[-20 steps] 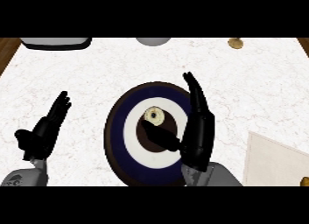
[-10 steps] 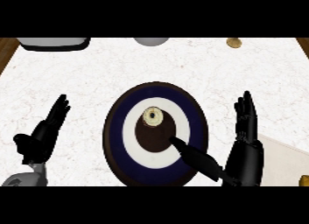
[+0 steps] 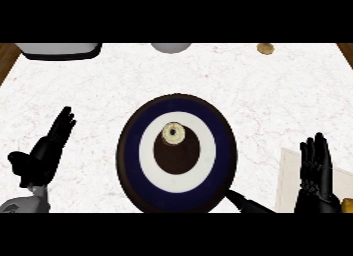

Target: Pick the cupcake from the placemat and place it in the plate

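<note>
Since the earlier frame only the right hand [image 3: 315, 170] has drifted rightward over the placemat [image 3: 288, 165], fingers straight like the resting left hand [image 3: 44, 152], leaving the cupcake [image 3: 173, 133], seemingly light, soft and best taken by its sides, mid-plate [image 3: 135, 125].

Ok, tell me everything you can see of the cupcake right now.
The cupcake sits on the plate, seen from almost straight above. It shows a small round pale-yellow top with a darker spot at its middle. It lies at the upper edge of the plate's dark brown centre, inside the white ring and the navy rim. Neither hand touches it: the right hand is off to the right over the placemat, fingers straight.
</note>
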